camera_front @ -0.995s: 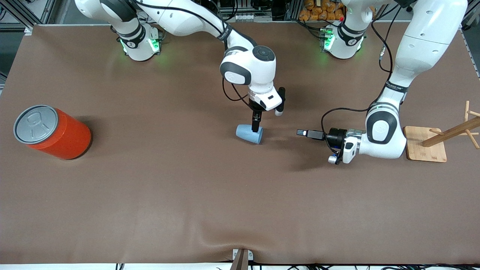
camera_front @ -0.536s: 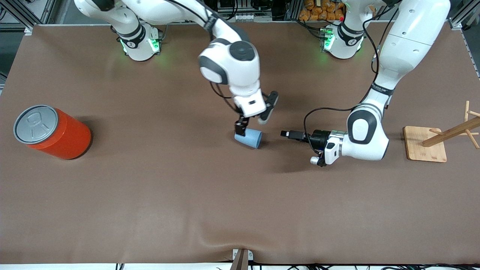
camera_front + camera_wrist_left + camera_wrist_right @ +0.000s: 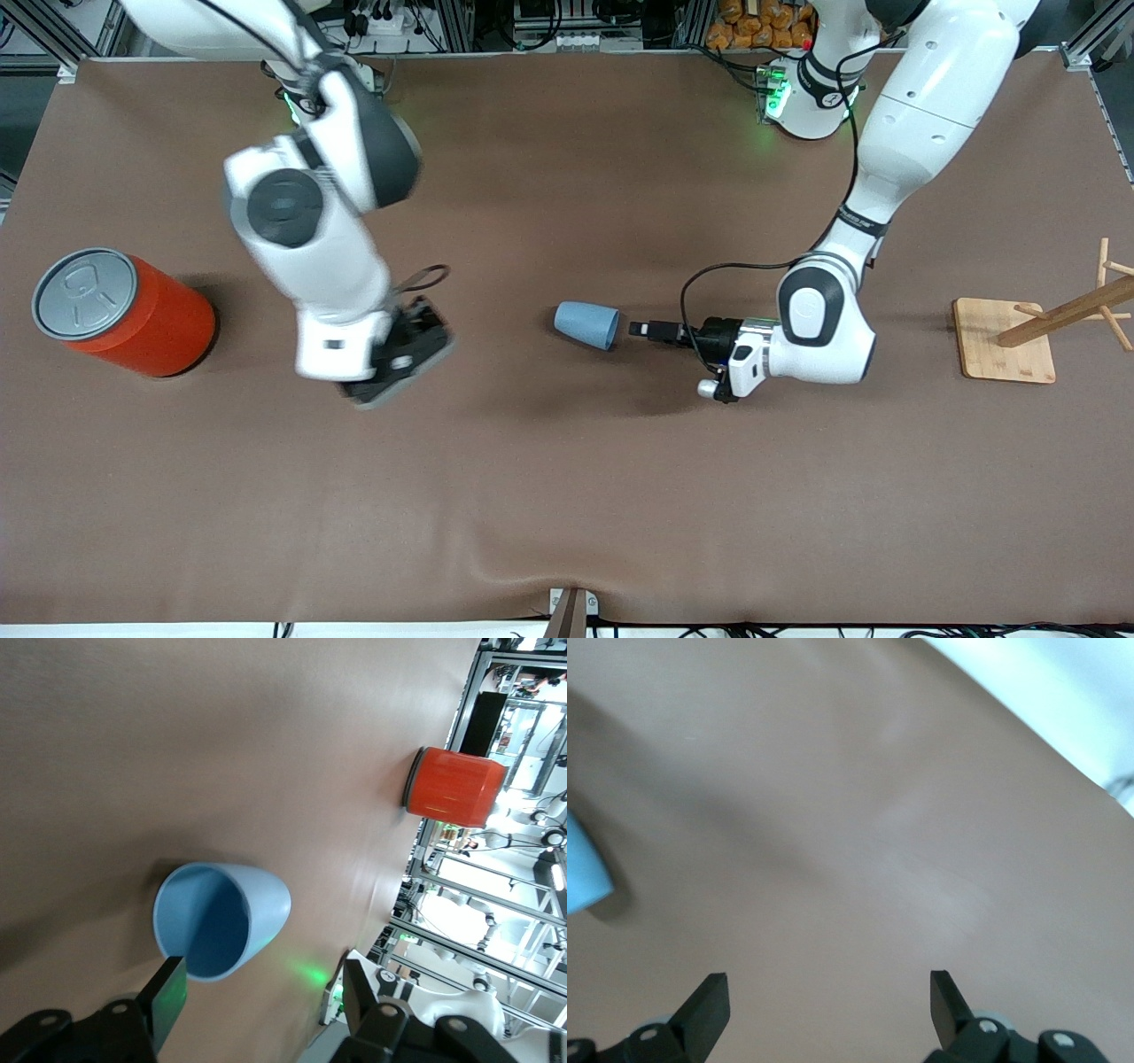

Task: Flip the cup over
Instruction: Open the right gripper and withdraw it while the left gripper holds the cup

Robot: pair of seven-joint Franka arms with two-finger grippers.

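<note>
White glossy arm shells, dark grey joint caps, black cables, green base lights.

One cup (image 3: 586, 324), one orange can (image 3: 124, 311), perhaps one wooden rack (image 3: 1045, 328).

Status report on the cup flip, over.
Left gripper open, level at the cup mouth. Right gripper open, empty, over bare table. Cup on its side, untouched. Nothing blocking.
</note>
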